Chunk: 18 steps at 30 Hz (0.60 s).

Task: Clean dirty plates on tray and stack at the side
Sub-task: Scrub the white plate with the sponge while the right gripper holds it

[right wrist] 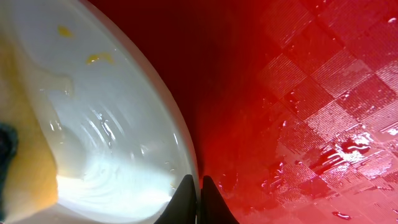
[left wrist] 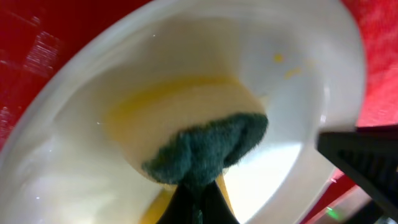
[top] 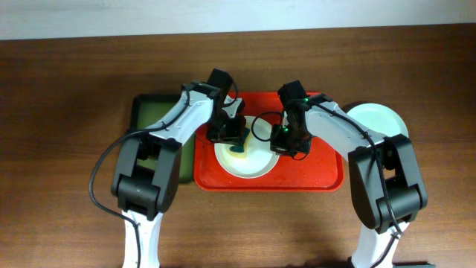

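Note:
A white plate point(top: 251, 165) lies on the red tray point(top: 320, 176). My left gripper point(top: 235, 137) is shut on a green-and-yellow sponge point(left wrist: 208, 146), whose soft yellow face presses on the plate's wet middle point(left wrist: 74, 168). Small yellow smears point(left wrist: 278, 57) remain near the rim. My right gripper point(right wrist: 199, 185) is shut on the plate's right rim point(right wrist: 180, 134), one finger inside it and one on the tray side. In the right wrist view more smears point(right wrist: 98, 58) show, and the sponge's yellow edge point(right wrist: 28, 168) sits at the left. A pale mint plate point(top: 381, 119) rests on the table right of the tray.
A dark green tray point(top: 149, 115) with a black rim lies left of the red one, partly under my left arm. Water drops point(right wrist: 339, 155) glisten on the red tray's textured floor. Brown table surrounds both trays.

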Each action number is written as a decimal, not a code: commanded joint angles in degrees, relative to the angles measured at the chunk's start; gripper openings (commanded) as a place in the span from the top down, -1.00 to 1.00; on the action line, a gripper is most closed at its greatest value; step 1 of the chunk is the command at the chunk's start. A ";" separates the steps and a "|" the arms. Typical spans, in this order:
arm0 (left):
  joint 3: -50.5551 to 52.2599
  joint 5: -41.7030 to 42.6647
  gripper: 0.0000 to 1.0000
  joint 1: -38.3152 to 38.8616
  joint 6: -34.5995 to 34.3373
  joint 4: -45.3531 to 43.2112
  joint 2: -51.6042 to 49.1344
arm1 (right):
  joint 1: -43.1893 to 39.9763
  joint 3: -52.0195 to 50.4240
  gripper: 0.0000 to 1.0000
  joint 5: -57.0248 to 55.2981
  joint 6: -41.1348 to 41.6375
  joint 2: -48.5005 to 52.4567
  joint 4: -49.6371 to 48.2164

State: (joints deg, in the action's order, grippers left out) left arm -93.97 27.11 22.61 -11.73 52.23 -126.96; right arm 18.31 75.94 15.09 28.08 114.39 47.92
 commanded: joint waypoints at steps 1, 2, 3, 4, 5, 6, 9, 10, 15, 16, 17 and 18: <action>0.79 5.57 1.00 -3.13 1.33 0.17 10.19 | 0.39 -0.20 0.92 -0.83 -0.13 -0.76 -0.37; 0.81 3.21 1.00 -3.74 1.33 0.50 13.84 | 0.39 -0.20 0.92 -0.96 -0.13 -0.76 -0.37; 0.81 -1.11 1.00 -3.93 1.31 1.31 17.31 | 0.39 -0.20 0.92 -0.96 -0.13 -0.76 -0.37; 0.81 -6.36 1.00 -3.85 1.20 2.84 20.20 | 0.39 -0.20 0.92 -0.96 -0.13 -0.76 -0.35; 0.81 -9.55 1.00 -3.52 1.09 4.11 21.24 | 0.39 -0.20 0.92 -0.96 -0.13 -0.76 -0.37; 0.81 -11.26 1.00 -3.17 1.09 5.03 21.57 | 0.39 -0.20 0.92 -0.96 -0.13 -0.76 -0.37; 3.43 -15.74 1.00 -0.72 1.07 5.25 20.96 | 0.39 -0.20 0.92 -0.96 -0.17 -0.76 -0.42; 5.01 -17.29 1.00 0.17 0.59 3.91 20.48 | 0.39 -0.20 0.92 -0.96 -0.17 -0.76 -0.42; 10.60 -20.94 1.00 3.80 -4.35 -6.47 14.71 | 0.46 -0.20 0.92 -0.96 -0.15 -0.76 -0.42; 10.60 -20.90 1.00 4.07 -4.59 -7.21 13.31 | 0.46 -0.20 0.92 -0.96 -0.15 -0.76 -0.44; 10.60 -20.96 1.00 4.42 -4.57 -8.15 11.30 | 0.46 -0.20 0.92 -0.96 -0.15 -0.76 -0.44; 10.60 -21.00 1.00 4.61 -4.57 -9.01 9.33 | 0.46 -0.20 0.92 -0.96 -0.15 -0.76 -0.57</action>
State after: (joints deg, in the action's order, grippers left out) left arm -83.92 7.22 26.59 -14.85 44.88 -113.27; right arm 18.37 75.94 15.07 28.10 114.39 47.51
